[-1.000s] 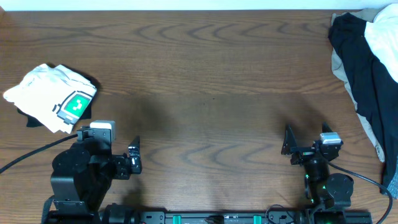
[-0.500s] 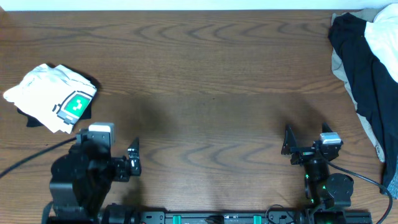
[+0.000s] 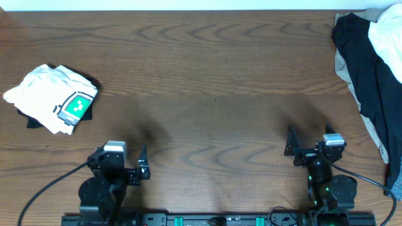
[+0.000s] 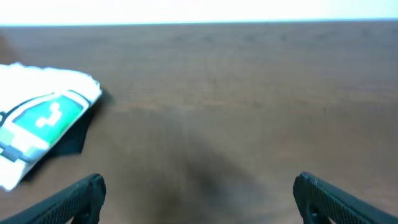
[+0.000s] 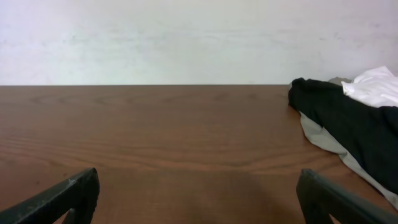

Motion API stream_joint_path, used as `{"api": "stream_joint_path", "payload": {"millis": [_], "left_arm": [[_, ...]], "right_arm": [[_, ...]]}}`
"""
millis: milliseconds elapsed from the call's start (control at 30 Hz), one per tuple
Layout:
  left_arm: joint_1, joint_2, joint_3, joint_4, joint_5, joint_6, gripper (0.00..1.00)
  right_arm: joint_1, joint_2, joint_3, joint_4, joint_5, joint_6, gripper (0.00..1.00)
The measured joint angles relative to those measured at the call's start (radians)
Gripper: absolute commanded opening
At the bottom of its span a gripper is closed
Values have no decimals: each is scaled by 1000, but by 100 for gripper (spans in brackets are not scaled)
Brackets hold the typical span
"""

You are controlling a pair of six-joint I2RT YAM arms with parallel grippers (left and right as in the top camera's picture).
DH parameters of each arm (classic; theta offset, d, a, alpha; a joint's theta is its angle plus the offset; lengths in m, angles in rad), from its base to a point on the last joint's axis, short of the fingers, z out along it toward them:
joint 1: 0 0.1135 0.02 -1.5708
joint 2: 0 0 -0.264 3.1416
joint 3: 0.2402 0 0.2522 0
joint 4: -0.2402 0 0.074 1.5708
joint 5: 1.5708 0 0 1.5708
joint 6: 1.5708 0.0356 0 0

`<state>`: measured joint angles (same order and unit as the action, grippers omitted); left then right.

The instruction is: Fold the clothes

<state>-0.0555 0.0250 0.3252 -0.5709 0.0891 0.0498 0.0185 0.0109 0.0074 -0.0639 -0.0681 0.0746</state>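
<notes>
The white T-shirt [image 3: 51,96] lies folded at the table's left edge, its green-and-white square print facing up. It also shows at the left of the left wrist view [image 4: 40,124]. My left gripper [image 3: 125,162] is open and empty near the front edge, to the right of and nearer than the shirt; its fingers show wide apart in the left wrist view [image 4: 199,196]. My right gripper [image 3: 308,139] is open and empty at the front right, fingers wide apart in the right wrist view [image 5: 199,196].
A small black folded garment [image 3: 38,119] lies under the white shirt. A large black garment heaped with pale cloth [image 3: 370,75] fills the table's right edge; it also shows in the right wrist view [image 5: 348,130]. The brown wooden table [image 3: 213,81] lies between.
My left arm has lowered toward the table, with hardly any sideways movement. The right arm and the clothes have not moved.
</notes>
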Motion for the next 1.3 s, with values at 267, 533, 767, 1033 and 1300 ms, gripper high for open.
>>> {"api": "stream_joint_path", "payload": {"millis": [267, 533, 767, 1033, 1300], "left_arm": [[0, -14, -200, 412, -17, 0, 98], [0, -15, -319, 588, -19, 0, 98], [0, -15, -312, 551, -29, 0, 98], [0, -15, -312, 550, -29, 0, 98], [0, -15, -312, 550, -29, 0, 98]], "right_arm": [[0, 0, 0, 0, 0, 0, 99], [0, 0, 0, 0, 0, 0, 99], [0, 0, 0, 0, 0, 0, 99], [0, 0, 0, 0, 0, 0, 99], [0, 0, 0, 0, 0, 0, 99]]}}
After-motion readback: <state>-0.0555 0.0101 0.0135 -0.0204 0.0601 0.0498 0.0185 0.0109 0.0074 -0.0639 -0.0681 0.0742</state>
